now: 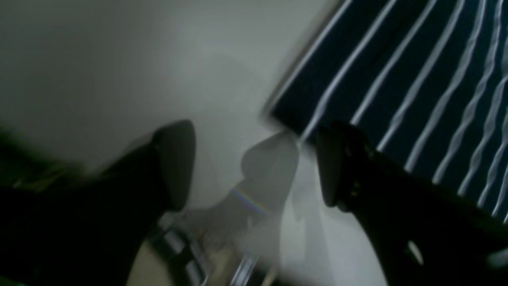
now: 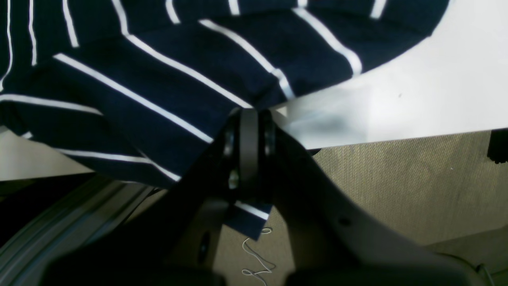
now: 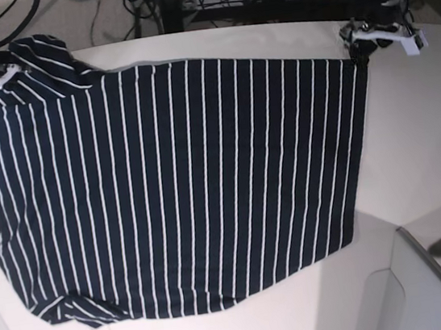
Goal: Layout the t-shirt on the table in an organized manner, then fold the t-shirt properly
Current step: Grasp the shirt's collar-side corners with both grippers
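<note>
Two grippers sit at the shirt's far corners on the table. The right gripper is clenched on a cloth edge; the left gripper, blurred, gapes beside a corner, grasping nothing.

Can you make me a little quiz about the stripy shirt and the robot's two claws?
1. True or false: the right gripper is pinched shut on the edge of the t-shirt.
2. How does the left gripper stand? A) open, with its tips beside a corner of the shirt, B) shut on a sleeve, C) holding a cup.
3. Fill in the missing word: the shirt lies spread out on the white ____.

Key: 1 true. 2 A. 3 table.
</note>
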You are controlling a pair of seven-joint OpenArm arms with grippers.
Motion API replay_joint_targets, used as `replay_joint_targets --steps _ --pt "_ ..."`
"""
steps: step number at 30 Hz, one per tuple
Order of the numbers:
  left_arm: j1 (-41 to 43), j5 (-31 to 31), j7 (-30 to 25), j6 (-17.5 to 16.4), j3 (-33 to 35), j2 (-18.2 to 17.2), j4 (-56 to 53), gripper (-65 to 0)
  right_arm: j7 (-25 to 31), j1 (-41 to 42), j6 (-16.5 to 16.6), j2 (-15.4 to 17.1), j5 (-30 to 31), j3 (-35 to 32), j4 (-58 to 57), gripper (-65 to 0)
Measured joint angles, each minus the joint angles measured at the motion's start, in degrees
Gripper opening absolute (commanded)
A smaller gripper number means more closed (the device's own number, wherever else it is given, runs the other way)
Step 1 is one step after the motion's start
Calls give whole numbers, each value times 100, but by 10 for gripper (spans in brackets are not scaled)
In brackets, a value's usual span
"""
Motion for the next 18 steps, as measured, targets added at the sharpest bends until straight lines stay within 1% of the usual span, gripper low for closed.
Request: replay_joint_targets --steps 7,10,11,12,13,15,16,17,18 --pt "-457 -59 -304 -44 -7 111 -431 -211 0 0 0 15 2 0 0 -647" --pt "-520 -109 -566 -42 404 57 -570 -214 0 -2 0 20 0 0 -2 -647" --pt "-542 -122 -586 -59 516 59 -590 -224 0 0 0 17 0 0 -2 -647" --pt "-568 -127 -590 -92 627 63 -603 -257 0 0 0 17 0 0 -2 -647" --pt "-586 -138 -562 -105 710 70 -608 -314 0 0 0 17 0 0 -2 -647" --pt "-595 -160 -498 -105 750 109 -629 -479 0 0 0 31 0 0 0 -647" --pt "-577 -164 -472 -107 750 111 -647 -579 0 0 0 31 0 0 -2 -648" --pt "-566 -181 -413 -107 748 111 -658 -650 0 -2 0 31 0 0 -2 -648" --pt "-560 -184 -389 -111 730 109 -660 -650 0 -2 0 28 0 -2 0 -648"
